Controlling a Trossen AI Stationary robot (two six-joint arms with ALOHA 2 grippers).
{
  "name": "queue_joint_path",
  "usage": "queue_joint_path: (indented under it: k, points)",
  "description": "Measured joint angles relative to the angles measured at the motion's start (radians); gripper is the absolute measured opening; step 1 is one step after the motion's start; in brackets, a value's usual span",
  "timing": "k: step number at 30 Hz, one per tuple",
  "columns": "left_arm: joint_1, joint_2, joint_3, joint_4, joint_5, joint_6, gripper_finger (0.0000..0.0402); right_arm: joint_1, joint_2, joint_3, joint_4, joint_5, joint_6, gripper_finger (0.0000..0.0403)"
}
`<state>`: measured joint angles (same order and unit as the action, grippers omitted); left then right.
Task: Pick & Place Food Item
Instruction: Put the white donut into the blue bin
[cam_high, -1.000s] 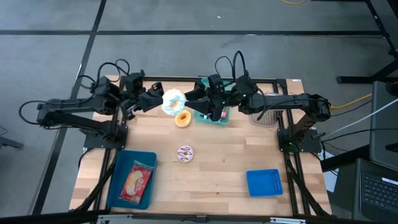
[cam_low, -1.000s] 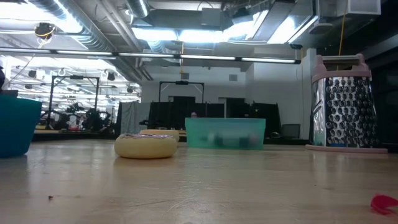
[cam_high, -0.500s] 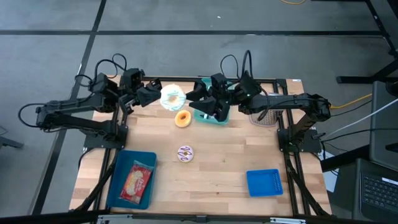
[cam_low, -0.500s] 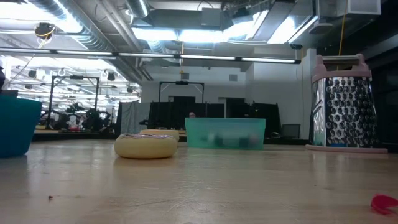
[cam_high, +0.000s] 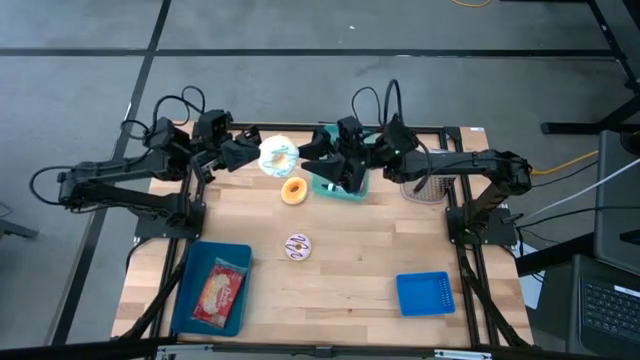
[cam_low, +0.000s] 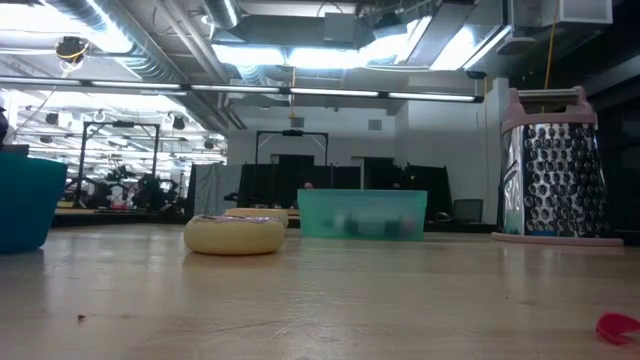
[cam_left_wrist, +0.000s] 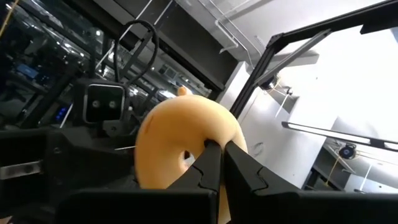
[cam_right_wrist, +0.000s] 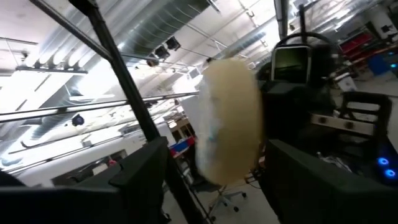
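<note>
Plainly the doughnut, pinched at its ring by the shut left hand, looks light and soft; the right hand beside it gapes wide, holding nothing.

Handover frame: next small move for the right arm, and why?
Probably ease the right hand forward around the donut, then close. The left hand is shut on its rim, held above the table's far edge; the right hand is open and facing it, short of contact.
</note>
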<state>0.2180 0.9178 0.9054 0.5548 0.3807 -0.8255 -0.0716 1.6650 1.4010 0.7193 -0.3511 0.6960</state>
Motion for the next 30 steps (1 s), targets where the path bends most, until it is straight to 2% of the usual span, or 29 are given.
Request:
queue_joint_path:
  k: [7,13,23,26,30]
  points:
    - [-0.002,0.010,0.001,0.069,0.000,-0.025,0.0003,-0.017,0.000,0.000,-0.017,0.003,0.000,0.0267]
    - [-0.002,0.014,0.001,0.026,0.002,-0.011,0.0003,-0.017,0.000,0.000,-0.014,0.003,0.001,0.0267]
    - [-0.002,0.092,0.001,0.064,0.025,-0.032,0.0003,-0.017,0.000,0.000,-0.012,0.008,0.000,0.0265]
    - [-0.002,0.110,0.001,0.132,0.040,-0.059,0.0003,-0.017,0.000,0.000,-0.013,0.018,0.000,0.0247]
    - [-0.002,0.111,0.001,0.145,0.052,-0.068,0.0003,-0.017,0.000,0.000,-0.015,0.018,0.000,0.0198]
